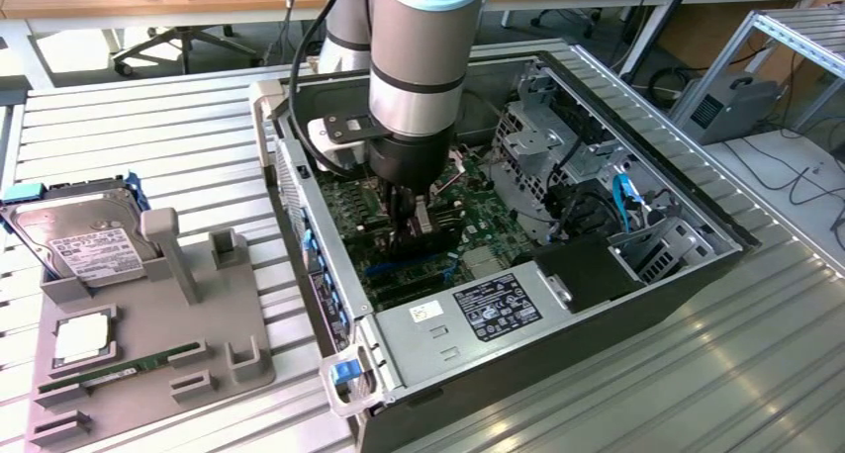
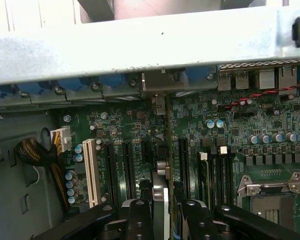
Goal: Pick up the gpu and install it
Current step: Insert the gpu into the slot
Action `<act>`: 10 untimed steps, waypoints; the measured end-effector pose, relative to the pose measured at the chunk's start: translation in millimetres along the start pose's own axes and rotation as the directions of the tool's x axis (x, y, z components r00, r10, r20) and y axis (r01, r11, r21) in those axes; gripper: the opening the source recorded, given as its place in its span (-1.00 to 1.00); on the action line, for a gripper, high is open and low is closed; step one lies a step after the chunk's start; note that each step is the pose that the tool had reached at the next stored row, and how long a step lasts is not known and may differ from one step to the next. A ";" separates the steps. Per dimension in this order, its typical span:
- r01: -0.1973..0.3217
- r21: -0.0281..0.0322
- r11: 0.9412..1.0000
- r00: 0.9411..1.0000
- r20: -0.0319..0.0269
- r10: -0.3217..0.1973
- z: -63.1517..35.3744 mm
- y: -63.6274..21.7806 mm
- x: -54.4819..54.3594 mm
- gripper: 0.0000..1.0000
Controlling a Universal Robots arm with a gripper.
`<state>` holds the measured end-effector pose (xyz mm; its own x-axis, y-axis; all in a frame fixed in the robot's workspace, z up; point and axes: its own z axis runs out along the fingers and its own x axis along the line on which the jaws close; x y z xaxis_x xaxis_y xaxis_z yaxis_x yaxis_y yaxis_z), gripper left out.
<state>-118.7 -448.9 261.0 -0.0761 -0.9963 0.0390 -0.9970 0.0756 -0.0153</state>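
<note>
- Nearest the lens in the wrist view, the black two-fingered gripper stands partly closed, its fingers pressed on either side of the slim dark gpu card, which it holds edge-on.
- Seen from that same view, the gpu runs straight away from the fingers over the green motherboard, its silvery metal end bracket up against the grey rear wall of the case, in line with a long black expansion slot between its neighbours; whether it is fully seated I cannot tell.
- Beside it on the board lie a white expansion slot, a row of small blue-topped capacitors and a metal-framed processor socket.
- From the exterior view, the grey and silver robot arm reaches down into the open black computer tower lying on its side on a slatted metal table, and the gripper is low over the motherboard.
- Well apart from the case, toward the exterior view's left, a grey plastic parts holder sits on the table.
- On that holder rest a silver labelled hard drive, a thin green RAM stick and a small square silver chip.
</note>
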 end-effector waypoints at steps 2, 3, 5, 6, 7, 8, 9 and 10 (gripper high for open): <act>0.001 0.000 1.000 1.000 0.001 -0.001 0.0 0.0 -0.1 -0.45; 0.001 0.000 1.000 1.000 0.001 -0.001 0.0 0.0 -0.1 -0.45; 0.005 0.000 1.000 1.000 0.002 -0.005 0.0 0.0 0.0 -0.45; 0.008 0.000 1.000 1.000 0.003 -0.008 0.0 0.0 0.0 -0.45; 0.012 0.000 1.000 1.000 0.003 -0.012 0.0 0.0 0.0 -0.45; 0.015 0.000 1.000 1.000 0.004 -0.015 0.0 0.0 -0.1 -0.45; 0.018 0.001 1.000 1.000 0.004 -0.018 0.0 0.0 -0.1 -0.45; 0.022 0.001 1.000 1.000 0.004 -0.022 0.0 -0.1 -0.4 -0.45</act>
<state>-118.6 -448.5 261.0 -0.0540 -0.9979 0.0354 -0.9985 0.0535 -0.0150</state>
